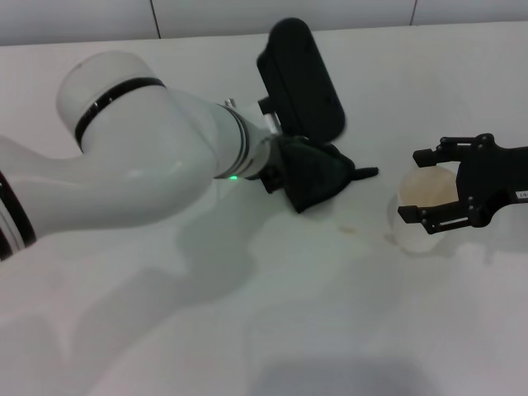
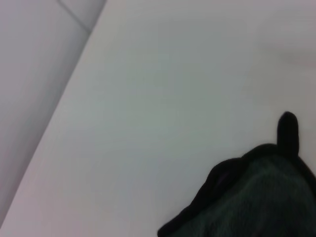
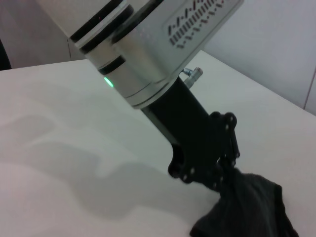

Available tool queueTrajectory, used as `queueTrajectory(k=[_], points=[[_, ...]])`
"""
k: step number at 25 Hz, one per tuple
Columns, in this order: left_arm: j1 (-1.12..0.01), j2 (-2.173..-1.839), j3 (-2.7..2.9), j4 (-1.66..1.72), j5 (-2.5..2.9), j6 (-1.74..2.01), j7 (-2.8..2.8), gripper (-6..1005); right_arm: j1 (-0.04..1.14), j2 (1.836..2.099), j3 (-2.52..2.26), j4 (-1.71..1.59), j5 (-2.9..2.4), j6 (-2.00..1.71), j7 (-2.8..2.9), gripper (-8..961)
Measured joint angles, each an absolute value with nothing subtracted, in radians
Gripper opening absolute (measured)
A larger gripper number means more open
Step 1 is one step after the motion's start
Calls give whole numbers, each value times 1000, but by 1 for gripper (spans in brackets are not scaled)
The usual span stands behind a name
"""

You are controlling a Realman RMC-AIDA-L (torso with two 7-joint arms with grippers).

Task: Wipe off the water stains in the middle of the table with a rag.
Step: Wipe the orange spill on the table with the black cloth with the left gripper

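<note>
On the white table (image 1: 247, 330), my left gripper (image 1: 299, 167) is shut on the black rag (image 1: 323, 186), which touches the surface with its thin corner pointing right. The rag (image 3: 249, 210) hangs from the same gripper (image 3: 228, 174) in the right wrist view, and the left wrist view shows a fold of the rag (image 2: 256, 197). A small, faint orange-brown water stain (image 1: 350, 228) lies just right of and in front of the rag, uncovered. My right gripper (image 1: 412, 186) is open at the right, its fingers on either side of the cup's rim.
A translucent whitish cup (image 1: 422, 235) stands upright right of the stain. A black oblong housing (image 1: 301, 78) on the left wrist sits behind the rag. The bulky white left arm (image 1: 140, 157) covers the table's left side. The table's far edge meets a wall (image 1: 247, 16).
</note>
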State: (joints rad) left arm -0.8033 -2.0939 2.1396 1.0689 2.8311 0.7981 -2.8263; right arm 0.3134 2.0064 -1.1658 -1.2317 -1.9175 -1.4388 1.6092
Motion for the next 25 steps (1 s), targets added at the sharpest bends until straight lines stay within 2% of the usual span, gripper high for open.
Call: queueTrajectory(k=[25], points=[[-708, -2091, 2220, 1267, 2812, 928, -2681, 76, 313, 2003, -1155, -1232, -1931, -1437, 1609, 869]])
